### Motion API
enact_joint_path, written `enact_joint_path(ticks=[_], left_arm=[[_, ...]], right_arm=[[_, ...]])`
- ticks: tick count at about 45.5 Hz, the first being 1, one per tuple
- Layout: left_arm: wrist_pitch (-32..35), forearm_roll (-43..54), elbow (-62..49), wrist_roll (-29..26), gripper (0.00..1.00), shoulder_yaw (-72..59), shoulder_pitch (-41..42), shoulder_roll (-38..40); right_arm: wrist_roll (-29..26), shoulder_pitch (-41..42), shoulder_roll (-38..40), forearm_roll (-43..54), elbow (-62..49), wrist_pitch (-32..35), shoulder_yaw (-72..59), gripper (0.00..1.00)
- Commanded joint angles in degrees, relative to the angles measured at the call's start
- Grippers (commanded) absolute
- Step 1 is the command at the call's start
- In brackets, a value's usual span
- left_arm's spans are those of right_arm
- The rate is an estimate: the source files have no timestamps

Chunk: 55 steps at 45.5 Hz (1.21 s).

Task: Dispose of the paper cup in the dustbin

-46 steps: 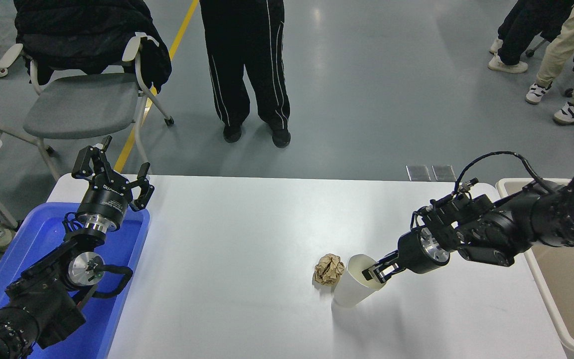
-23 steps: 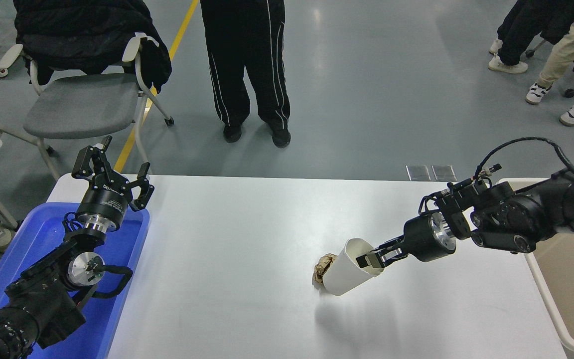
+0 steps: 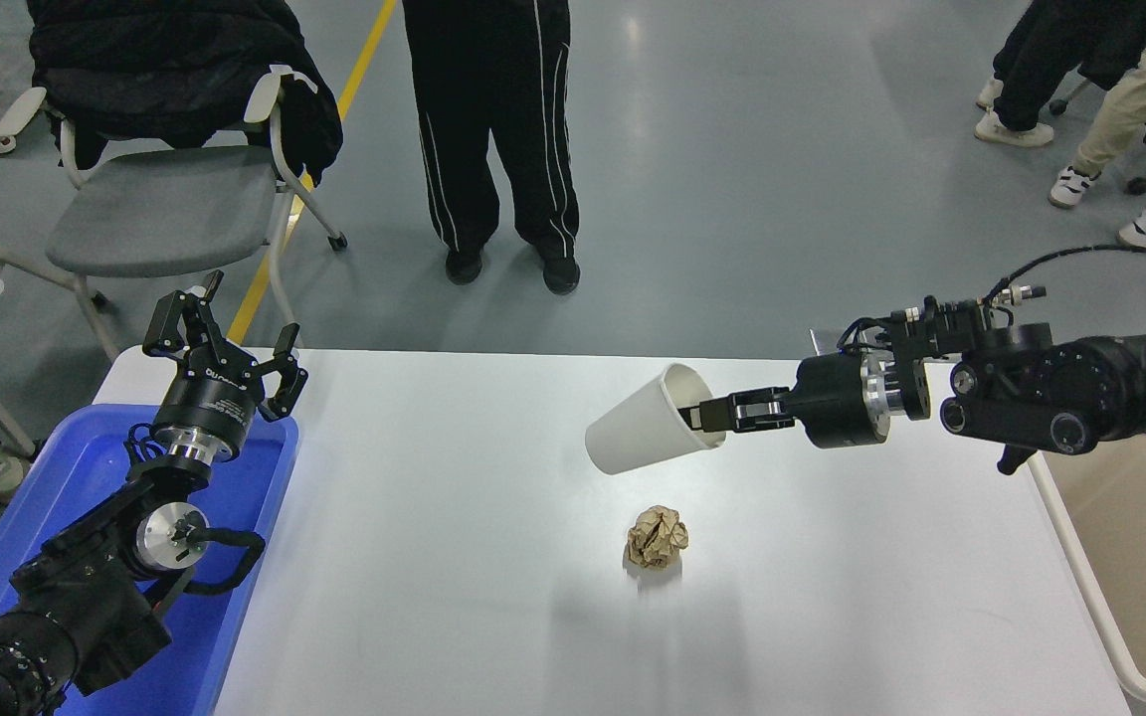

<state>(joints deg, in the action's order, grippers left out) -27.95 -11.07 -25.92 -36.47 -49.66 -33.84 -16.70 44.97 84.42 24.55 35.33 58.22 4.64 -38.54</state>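
Observation:
The white paper cup (image 3: 643, 428) hangs well above the table's middle, tipped on its side with its mouth toward the right. My right gripper (image 3: 704, 412) is shut on the cup's rim, one finger inside the mouth, and the arm reaches in from the right edge. The beige dustbin (image 3: 1080, 587) stands at the table's right end, below and right of the arm. My left gripper (image 3: 225, 343) is open and parked at the lower left.
A crumpled brown paper ball (image 3: 657, 537) lies on the white table (image 3: 434, 557) below the cup. A blue bin (image 3: 76, 477) sits at the left under my left arm. A person stands at the far side; a chair is at the far left.
My right gripper has lifted the cup off the table, up and away from the paper ball, and tipped it nearly horizontal. The left arm has not moved.

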Motion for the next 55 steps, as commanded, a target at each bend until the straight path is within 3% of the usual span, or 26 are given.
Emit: enact_joint_path(ticks=[1,10,21,36,55], left_arm=[[0.0,0.0,0.0,0.0,1.0,0.0,0.0,0.0],[0.0,0.0,0.0,0.0,1.0,0.0,0.0,0.0],[0.0,0.0,0.0,0.0,1.0,0.0,0.0,0.0],[0.0,0.0,0.0,0.0,1.0,0.0,0.0,0.0],[0.0,0.0,0.0,0.0,1.0,0.0,0.0,0.0]], right_arm=[[0.0,-2.2,1.4,-7.9,-2.2,0.1,5.0,0.0],[0.0,-7.0,0.8,-17.4,-11.4,-0.3,5.3,0.0],[-0.3,-15.9,-2.8,-27.2,-32.4,-0.1,5.3,0.0],[-12.3,-22.5,-3.3,-37.6,-47.1,-0.2,7.3,0.0],[-29.5,-26.5,-2.4,-37.8,-56.2,-1.8,16.4,0.0]])
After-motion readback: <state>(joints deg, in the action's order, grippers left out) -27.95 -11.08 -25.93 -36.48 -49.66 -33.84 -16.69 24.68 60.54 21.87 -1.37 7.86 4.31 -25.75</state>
